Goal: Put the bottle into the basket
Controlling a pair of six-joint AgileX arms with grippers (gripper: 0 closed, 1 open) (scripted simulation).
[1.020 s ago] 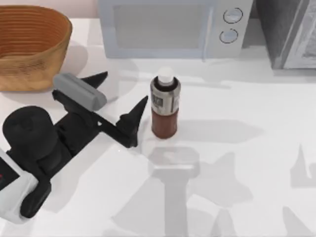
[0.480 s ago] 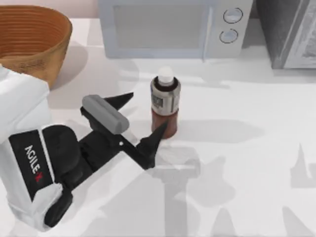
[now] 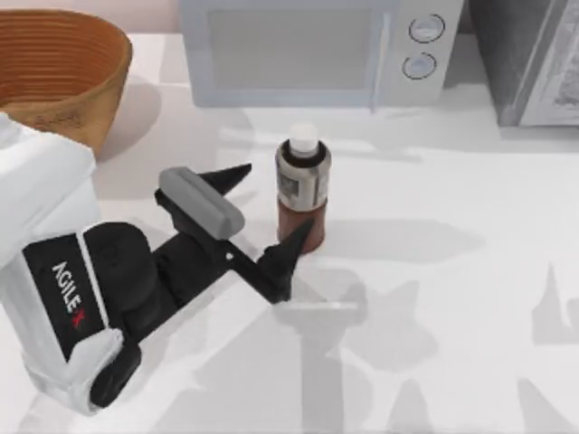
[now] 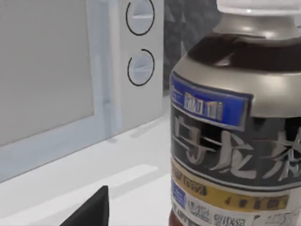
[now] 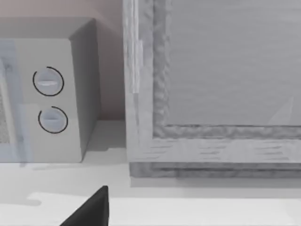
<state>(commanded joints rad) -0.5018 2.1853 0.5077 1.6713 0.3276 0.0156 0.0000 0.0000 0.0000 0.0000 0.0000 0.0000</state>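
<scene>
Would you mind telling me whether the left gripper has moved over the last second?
Yes. The left gripper, open, has moved rightward toward the bottle, away from the basket.

Bottles: I count one bottle (image 3: pixel 302 192), upright on the table.
Baskets: one basket (image 3: pixel 56 68), far left.
Microwaves: one microwave (image 3: pixel 308 50), with two dials (image 3: pixel 426 29).
Arms: I see one, my left, with one left gripper (image 3: pixel 265 213), fingers spread.
</scene>
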